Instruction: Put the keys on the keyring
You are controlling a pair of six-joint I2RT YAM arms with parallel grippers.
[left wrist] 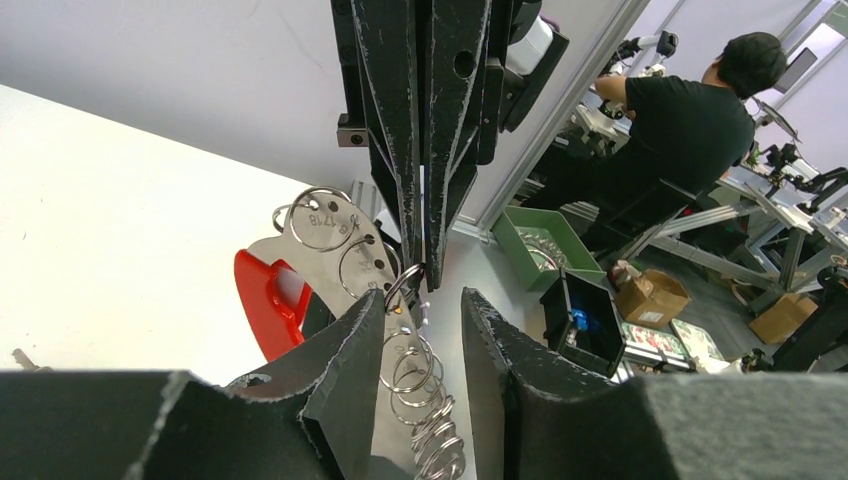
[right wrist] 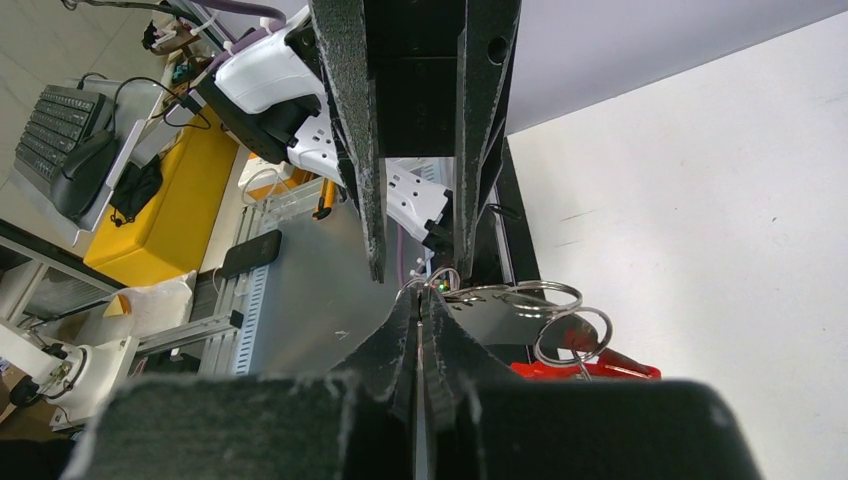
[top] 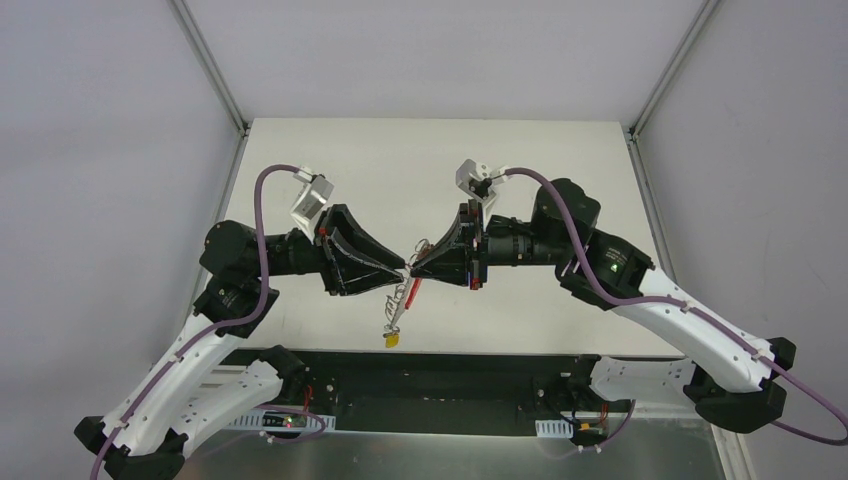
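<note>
The keyring [top: 403, 298] hangs in the air between my two gripper tips, above the table's near edge. It is a grey plate [left wrist: 330, 240] with a red part [left wrist: 265, 300] and a row of silver wire rings [left wrist: 420, 375]. A yellow tag [top: 392, 340] dangles from its low end. My right gripper [right wrist: 420, 295] is shut on the keyring's top edge by a wire ring, and the plate [right wrist: 500, 310] hangs toward the table's near edge. My left gripper [left wrist: 425, 295] is open, with the row of rings in the gap between its fingers. A green tag is not visible.
A small metal piece [left wrist: 20, 357] lies on the white table [top: 430, 160] at the left edge of the left wrist view. The black base rail [top: 430, 375] runs below the hanging keyring. Aluminium frame posts [top: 210, 70] stand at the back corners.
</note>
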